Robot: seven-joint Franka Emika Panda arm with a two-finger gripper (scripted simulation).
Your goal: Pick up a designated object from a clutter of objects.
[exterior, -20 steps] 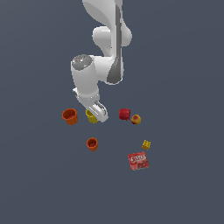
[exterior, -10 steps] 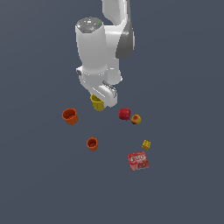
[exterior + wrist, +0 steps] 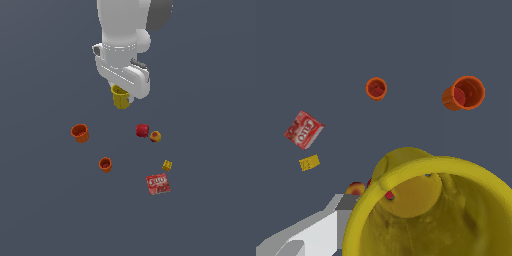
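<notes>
Six loose items lie on the dark desk (image 3: 45,210) in the exterior view, all well apart from the raised arm. Larger orange cup (image 3: 80,133) sits toward the exterior view's left; smaller orange cup (image 3: 105,164) lies nearer the camera. Red round thing (image 3: 142,130) and red-yellow fruit (image 3: 155,136) sit just beside each other. Yellow block (image 3: 167,165) is close to the red box (image 3: 158,184); white lettering on the box lid is too small to read. Yellow cup (image 3: 120,97) hangs clear above the desk, pinched by the hand (image 3: 121,96); its upper part is covered by the white wrist housing, and the fingers cannot be made out separately. Nothing lies directly beneath the cup.

Wrist view: yellow cup (image 3: 456,220) fills the near part of the frame, mouth toward the camera, rim cut off by the frame edge. One finger (image 3: 316,230) shows as a pale grey-white bar against the cup's outer wall; the other is hidden. Both orange cups (image 3: 463,93) (image 3: 376,88) lie open-side visible on the desk. Red box (image 3: 304,130) shows white letters, possibly "JELL-O", blurred. Yellow block (image 3: 309,162) lies just beside it. Fruit (image 3: 355,188) and red thing (image 3: 372,183) peep out behind the rim, mostly hidden.
</notes>
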